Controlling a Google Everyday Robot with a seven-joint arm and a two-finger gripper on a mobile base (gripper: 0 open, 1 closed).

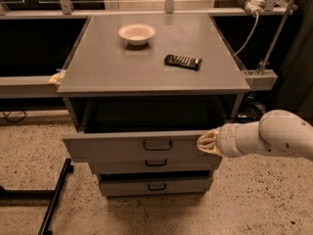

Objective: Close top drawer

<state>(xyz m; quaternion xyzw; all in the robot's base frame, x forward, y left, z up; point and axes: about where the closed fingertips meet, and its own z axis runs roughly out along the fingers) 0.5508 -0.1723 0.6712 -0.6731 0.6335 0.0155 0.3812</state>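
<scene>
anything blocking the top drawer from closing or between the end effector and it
Nothing visible. The end effector sits at the front right end of the top drawer, nothing between. Nothing sticks out of its dark inside; the bowl and the dark flat item lie on the cabinet top.

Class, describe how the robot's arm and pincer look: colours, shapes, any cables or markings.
The arm is smooth, white and tubular with a rounded joint. The pincer, at the right end of the top drawer, is cream-coloured and tapered. No cables show.

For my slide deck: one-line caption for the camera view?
End effector at the right end of the open top drawer, a bowl on the cabinet.
</scene>
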